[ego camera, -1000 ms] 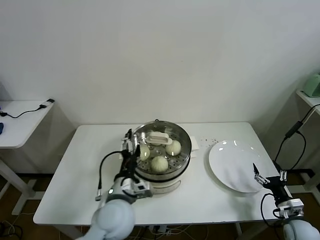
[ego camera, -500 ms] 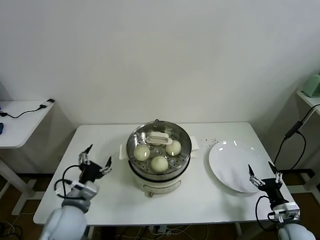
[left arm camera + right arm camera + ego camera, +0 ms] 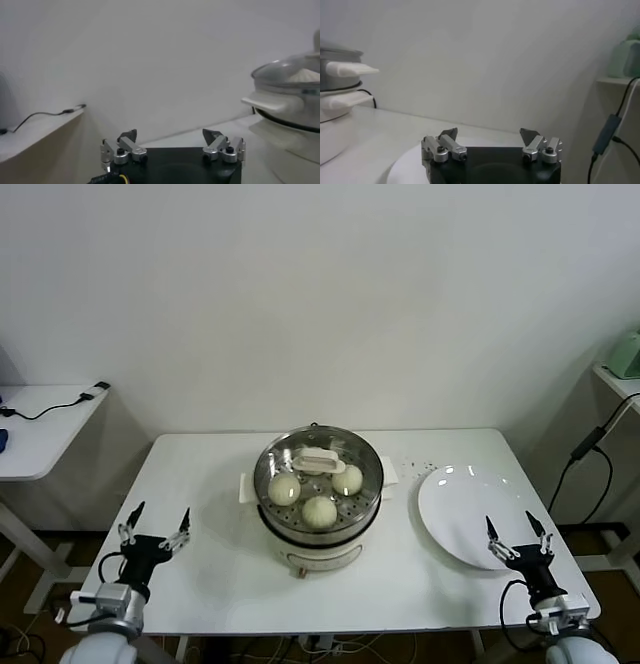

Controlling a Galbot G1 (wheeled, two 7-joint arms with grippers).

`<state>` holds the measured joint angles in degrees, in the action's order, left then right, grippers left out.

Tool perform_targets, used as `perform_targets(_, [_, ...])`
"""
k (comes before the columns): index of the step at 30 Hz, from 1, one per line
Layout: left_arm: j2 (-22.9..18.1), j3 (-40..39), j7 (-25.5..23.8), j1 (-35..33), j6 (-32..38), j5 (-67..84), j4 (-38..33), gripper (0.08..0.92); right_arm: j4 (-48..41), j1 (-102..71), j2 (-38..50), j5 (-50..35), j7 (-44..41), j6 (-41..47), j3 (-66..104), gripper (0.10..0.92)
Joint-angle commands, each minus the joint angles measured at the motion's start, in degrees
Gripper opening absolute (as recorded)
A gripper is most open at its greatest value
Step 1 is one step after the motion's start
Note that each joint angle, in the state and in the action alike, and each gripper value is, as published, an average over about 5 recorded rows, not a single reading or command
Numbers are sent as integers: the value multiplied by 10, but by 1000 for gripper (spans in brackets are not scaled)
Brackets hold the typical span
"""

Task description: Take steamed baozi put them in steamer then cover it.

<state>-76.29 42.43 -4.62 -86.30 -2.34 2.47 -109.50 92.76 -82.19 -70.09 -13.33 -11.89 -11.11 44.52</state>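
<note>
The steel steamer (image 3: 317, 529) stands at the table's middle on its white base. The clear glass cover (image 3: 356, 454) with its white handle (image 3: 318, 459) sits on it. Through the glass I see three cream baozi (image 3: 319, 510) on the perforated tray; a fourth is partly hidden under the handle. My left gripper (image 3: 154, 529) is open and empty at the table's front left, well away from the steamer. My right gripper (image 3: 516, 534) is open and empty at the front right, over the near edge of the white plate (image 3: 455, 504). The steamer shows in the left wrist view (image 3: 295, 100) and the right wrist view (image 3: 337, 95).
The empty white plate lies right of the steamer. A side table (image 3: 40, 429) with a cable stands at the far left, and a cable (image 3: 590, 454) hangs at the far right. A few dark specks (image 3: 415, 466) lie behind the plate.
My left gripper has drawn back from the steamer's left side to the table's front left corner. My right gripper has shifted slightly to the left. The cover stays on the steamer.
</note>
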Motion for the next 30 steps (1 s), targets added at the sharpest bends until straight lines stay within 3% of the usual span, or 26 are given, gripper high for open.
perform_targets(1, [-41, 32, 2, -10, 73, 39, 41, 823, 13, -5, 1, -23, -23, 17, -3, 823])
perform_targets(30, [-53, 10, -10, 9, 56, 1, 28, 823, 15, 13, 19, -43, -21, 36, -35, 823])
